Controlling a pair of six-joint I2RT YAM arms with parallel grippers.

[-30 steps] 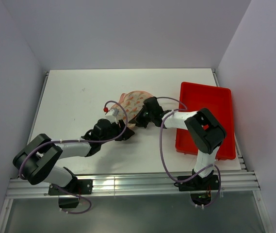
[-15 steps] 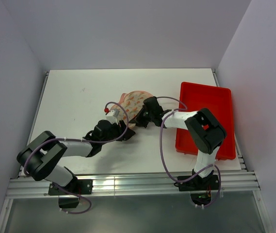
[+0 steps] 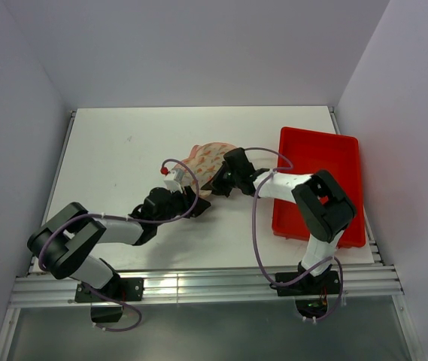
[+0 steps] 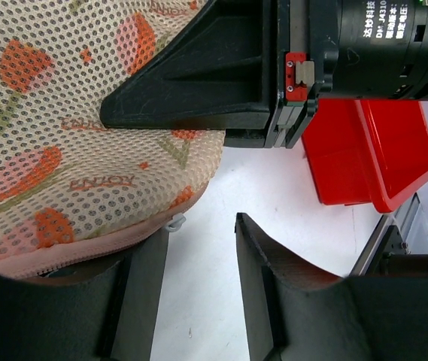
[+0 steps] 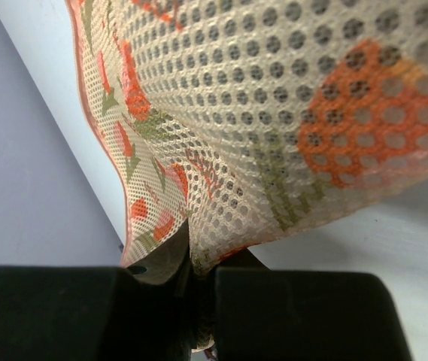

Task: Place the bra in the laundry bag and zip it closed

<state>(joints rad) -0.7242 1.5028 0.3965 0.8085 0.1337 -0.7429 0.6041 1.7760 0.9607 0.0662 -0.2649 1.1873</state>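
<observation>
Right wrist view is showing the right gripper [image 5: 191,278] pinching the laundry bag [image 5: 274,113], a domed honeycomb mesh thing with orange print, sitting just left of the glossy red tray [image 3: 326,150]. Left gripper [image 4: 198,259] is hovering with its jaws spread, gripping nothing, beside the pink zipper rim [image 4: 78,247].

Your black left gripper [image 4: 201,229] holds its jaws apart; your black right gripper [image 5: 191,252] pinches the beige-pink mesh laundry bag [image 5: 274,113].

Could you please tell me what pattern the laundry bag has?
The laundry bag is beige mesh with orange-red flowers and green stems; clearest in the left wrist view.
</observation>
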